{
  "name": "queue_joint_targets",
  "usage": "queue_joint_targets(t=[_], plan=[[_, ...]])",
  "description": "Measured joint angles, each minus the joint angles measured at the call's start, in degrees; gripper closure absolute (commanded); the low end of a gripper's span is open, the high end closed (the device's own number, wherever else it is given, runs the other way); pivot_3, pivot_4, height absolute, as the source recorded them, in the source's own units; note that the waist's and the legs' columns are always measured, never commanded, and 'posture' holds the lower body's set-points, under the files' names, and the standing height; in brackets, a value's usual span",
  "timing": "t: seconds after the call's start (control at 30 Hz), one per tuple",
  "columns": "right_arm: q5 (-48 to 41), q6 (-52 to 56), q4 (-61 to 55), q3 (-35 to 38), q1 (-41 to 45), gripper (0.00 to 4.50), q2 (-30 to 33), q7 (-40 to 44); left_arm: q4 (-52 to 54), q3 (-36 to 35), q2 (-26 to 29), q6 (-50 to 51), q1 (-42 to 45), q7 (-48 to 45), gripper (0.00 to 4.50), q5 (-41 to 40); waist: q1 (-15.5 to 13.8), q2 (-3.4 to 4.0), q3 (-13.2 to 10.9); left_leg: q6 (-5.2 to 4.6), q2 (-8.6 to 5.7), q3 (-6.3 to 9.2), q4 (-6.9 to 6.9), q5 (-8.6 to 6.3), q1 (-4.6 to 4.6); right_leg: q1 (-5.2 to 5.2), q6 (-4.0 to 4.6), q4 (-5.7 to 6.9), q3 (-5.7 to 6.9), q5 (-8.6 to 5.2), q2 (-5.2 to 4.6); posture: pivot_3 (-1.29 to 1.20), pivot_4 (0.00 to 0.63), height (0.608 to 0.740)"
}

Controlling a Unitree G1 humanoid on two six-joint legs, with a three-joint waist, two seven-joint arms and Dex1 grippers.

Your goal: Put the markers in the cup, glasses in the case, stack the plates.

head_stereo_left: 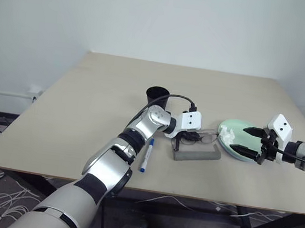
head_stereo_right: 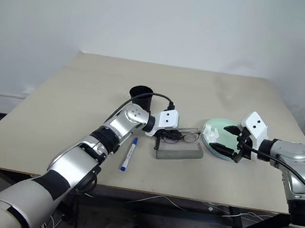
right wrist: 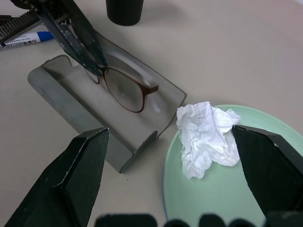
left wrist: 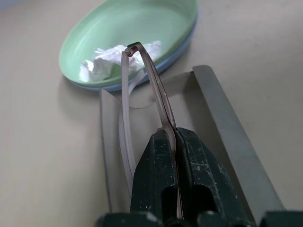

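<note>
Grey case (right wrist: pixel 94 118) is being entered; glasses (right wrist: pixel 125 90), pinched in the closed left hand (left wrist: pixel 173 142), risk snagging its 12 o'clock wall; right hand (right wrist: pixel 170 156) is being held wide open, empty.

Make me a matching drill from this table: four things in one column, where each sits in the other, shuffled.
Things:
1. glasses
2. tissue
3. blue marker
4. cup

Places:
A. on the green plate
B. lying flat on the table
C. pinched in the left claw over the open case
D. upright behind the left arm

Pairs: 1-C, 2-A, 3-B, 4-D
</note>
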State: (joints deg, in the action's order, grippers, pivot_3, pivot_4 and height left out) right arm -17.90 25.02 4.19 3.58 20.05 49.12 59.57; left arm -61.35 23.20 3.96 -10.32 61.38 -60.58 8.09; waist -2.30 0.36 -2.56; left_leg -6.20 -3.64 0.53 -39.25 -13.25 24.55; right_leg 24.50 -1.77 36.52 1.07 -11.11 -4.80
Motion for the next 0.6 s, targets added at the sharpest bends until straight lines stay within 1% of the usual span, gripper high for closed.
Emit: queue_joint_targets(t=[0.17,0.4,0.6], plan=[[-0.01,0.00,-0.06,0.00,-0.07,0.00,0.00,-0.10,-0.03,0.14,-0.34,0.29,-2.01,-1.89,4.49,0.97,0.00,0.00,0.00,-0.01,0.00,0.00,-0.02,0.01,0.00,-0.01,-0.01,0.01,0.00,0.01,0.00,0.00,0.000,0.731],[-0.01,0.00,-0.25,0.00,-0.32,0.00,0.00,-0.57,0.30,-0.02,-0.75,1.37,-2.11,-2.75,4.49,1.45,0.01,-0.01,0.02,-0.02,0.00,0.00,-0.07,0.01,-0.01,-0.04,-0.05,0.03,0.01,0.04,0.00,0.00,0.000,0.731],[-0.01,0.00,-0.46,0.00,-0.42,0.00,0.00,-0.63,1.01,-0.44,-1.41,5.08,-2.11,-5.58,4.49,1.19,0.01,-0.01,0.02,-0.04,0.00,0.00,-0.13,0.02,-0.01,-0.06,-0.07,0.04,0.02,0.04,0.00,0.00,0.000,0.731]])
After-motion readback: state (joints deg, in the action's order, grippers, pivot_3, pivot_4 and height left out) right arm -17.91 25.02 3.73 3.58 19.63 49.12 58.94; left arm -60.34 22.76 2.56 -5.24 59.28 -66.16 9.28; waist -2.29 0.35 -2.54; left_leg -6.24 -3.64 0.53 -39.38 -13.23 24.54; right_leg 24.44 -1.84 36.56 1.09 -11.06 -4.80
